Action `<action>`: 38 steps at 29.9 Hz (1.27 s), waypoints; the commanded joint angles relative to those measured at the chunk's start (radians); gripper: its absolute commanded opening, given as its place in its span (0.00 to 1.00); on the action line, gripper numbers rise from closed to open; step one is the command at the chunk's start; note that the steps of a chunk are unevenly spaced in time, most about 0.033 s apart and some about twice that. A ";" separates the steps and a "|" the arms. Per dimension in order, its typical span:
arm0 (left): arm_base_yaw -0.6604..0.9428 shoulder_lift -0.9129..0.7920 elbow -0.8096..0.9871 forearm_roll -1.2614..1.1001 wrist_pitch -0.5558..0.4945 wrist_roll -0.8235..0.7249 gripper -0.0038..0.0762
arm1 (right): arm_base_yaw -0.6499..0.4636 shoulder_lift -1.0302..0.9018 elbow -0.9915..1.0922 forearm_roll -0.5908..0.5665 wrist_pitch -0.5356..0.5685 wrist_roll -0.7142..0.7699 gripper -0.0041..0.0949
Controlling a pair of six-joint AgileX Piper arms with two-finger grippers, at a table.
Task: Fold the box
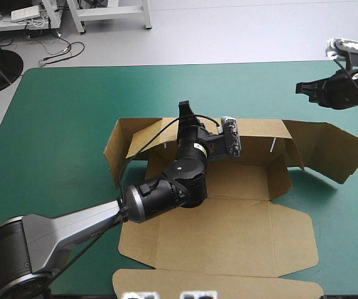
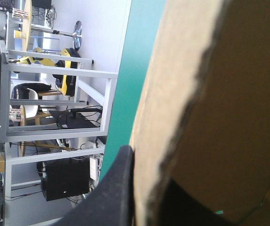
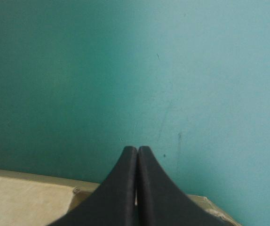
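Observation:
The brown box (image 1: 241,230) lies at mid-table, its back wall (image 1: 257,134) and left side raised and its wide lid panel flat toward the near edge. My left gripper (image 1: 185,111) reaches across the box to the top of the back wall. In the left wrist view one black finger (image 2: 121,188) presses the outer face of the board (image 2: 210,94); the left gripper (image 2: 144,179) is shut on the wall's edge, and the other finger is mostly hidden behind it. My right gripper (image 1: 300,87) hovers shut above the far right of the table, holding nothing; the right gripper (image 3: 137,149) points down at the teal-green cover, with a strip of board (image 3: 27,197) under it.
A side flap (image 1: 335,149) of the box splays out to the right, close under the right arm. Another flap (image 1: 216,283) reaches the table's near edge. The teal-green cover (image 1: 60,124) stretches left and beyond the box to the far edge.

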 commanded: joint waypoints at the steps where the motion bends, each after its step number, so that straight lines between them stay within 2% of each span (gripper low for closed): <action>1: -0.008 -0.055 -0.029 0.041 -0.002 -0.027 0.04 | 0.000 0.033 -0.036 0.013 0.004 -0.011 0.02; 6: -0.008 -0.055 -0.029 0.040 0.004 -0.029 0.04 | 0.000 0.076 -0.036 0.008 0.021 -0.014 0.02; 13: -0.008 -0.055 -0.029 0.040 0.014 -0.031 0.04 | 0.000 0.073 -0.024 -0.094 0.101 -0.006 0.02; 20: -0.008 -0.055 -0.015 0.040 0.011 -0.053 0.04 | 0.000 0.053 0.072 -0.050 0.101 -0.035 0.02; 30: -0.008 -0.055 0.107 0.040 -0.023 -0.141 0.04 | 0.000 -0.002 0.145 -0.031 0.100 -0.085 0.02; 38: -0.008 -0.053 0.120 0.030 -0.028 -0.163 0.04 | 0.000 -0.065 0.290 0.076 0.016 -0.152 0.02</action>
